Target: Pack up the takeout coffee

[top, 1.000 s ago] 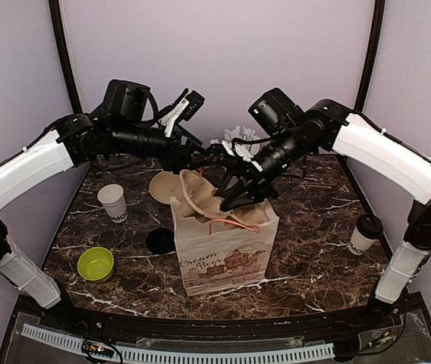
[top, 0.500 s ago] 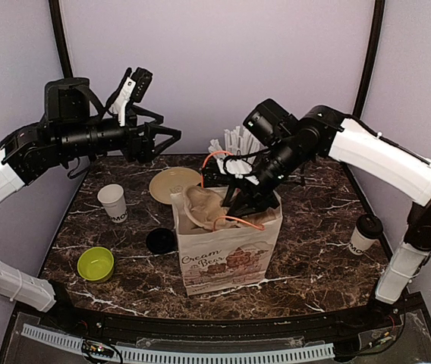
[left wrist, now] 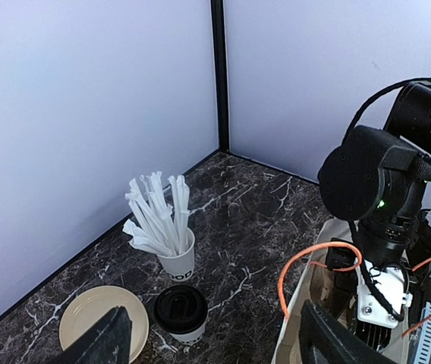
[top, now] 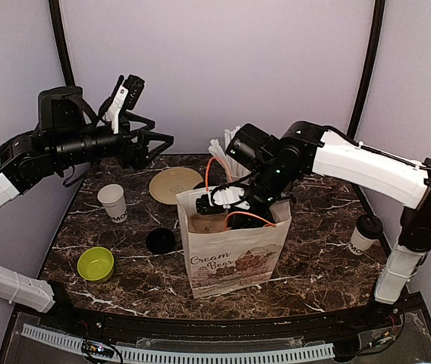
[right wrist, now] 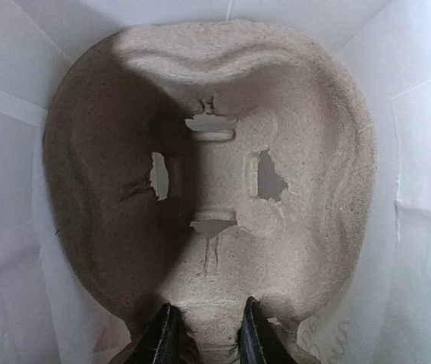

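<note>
One takeout coffee (top: 364, 233) stands at the tabletop's (top: 314, 258) right edge, another takeout coffee (left wrist: 181, 312) near its far edge, both waiting while the right claw (right wrist: 206, 327), clenched on the pulp carrier (right wrist: 276, 114), apparently seats it inside the bag (top: 234, 262); the left claw (top: 162, 148) hangs released.

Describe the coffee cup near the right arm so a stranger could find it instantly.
From the central paper bag, look far right. The cup stands alone there, upright. Unlike the open cup on the far left, it wears a black lid.
</note>
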Controlling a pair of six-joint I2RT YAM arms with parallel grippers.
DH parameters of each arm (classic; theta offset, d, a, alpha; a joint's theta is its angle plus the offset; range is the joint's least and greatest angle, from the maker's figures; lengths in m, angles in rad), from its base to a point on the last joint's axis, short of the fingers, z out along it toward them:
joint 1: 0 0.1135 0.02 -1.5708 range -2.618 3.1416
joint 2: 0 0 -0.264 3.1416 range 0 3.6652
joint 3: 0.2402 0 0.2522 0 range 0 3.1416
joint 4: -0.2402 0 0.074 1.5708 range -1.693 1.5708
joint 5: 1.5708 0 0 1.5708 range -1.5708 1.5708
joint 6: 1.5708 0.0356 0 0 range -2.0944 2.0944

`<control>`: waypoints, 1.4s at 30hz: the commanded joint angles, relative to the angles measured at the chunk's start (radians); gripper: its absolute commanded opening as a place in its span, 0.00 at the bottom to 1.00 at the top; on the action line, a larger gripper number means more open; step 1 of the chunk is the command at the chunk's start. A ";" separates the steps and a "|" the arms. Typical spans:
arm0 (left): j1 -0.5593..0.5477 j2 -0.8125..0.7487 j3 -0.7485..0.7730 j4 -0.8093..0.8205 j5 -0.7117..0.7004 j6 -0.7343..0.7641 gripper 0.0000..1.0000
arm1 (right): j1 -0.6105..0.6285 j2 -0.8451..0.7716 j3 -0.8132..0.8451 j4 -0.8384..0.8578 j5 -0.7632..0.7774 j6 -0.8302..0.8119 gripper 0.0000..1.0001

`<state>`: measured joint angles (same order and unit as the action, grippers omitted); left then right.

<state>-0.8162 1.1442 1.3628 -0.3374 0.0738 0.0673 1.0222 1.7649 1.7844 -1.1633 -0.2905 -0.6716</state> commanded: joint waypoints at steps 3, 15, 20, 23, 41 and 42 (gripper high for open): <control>-0.001 -0.040 -0.027 0.027 -0.025 0.002 0.79 | 0.009 -0.056 -0.132 -0.047 0.080 0.012 0.24; -0.001 -0.015 -0.040 0.046 -0.024 -0.009 0.80 | 0.012 -0.122 -0.355 0.014 0.112 0.072 0.24; 0.000 -0.008 -0.045 0.052 -0.016 -0.017 0.80 | 0.012 -0.106 -0.472 0.130 0.180 0.088 0.24; -0.001 -0.010 -0.046 0.049 -0.016 -0.020 0.80 | 0.011 -0.090 -0.516 0.173 0.188 0.092 0.24; -0.001 0.036 -0.064 0.011 0.149 -0.027 0.81 | 0.009 -0.206 -0.353 0.031 0.084 0.058 0.65; -0.001 0.046 -0.061 0.002 0.207 -0.032 0.81 | 0.006 -0.224 -0.332 0.026 0.077 0.057 0.65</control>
<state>-0.8162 1.1511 1.2934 -0.3088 0.1120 0.0441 1.0271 1.6276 1.3712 -1.0706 -0.1707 -0.5972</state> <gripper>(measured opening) 0.808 0.641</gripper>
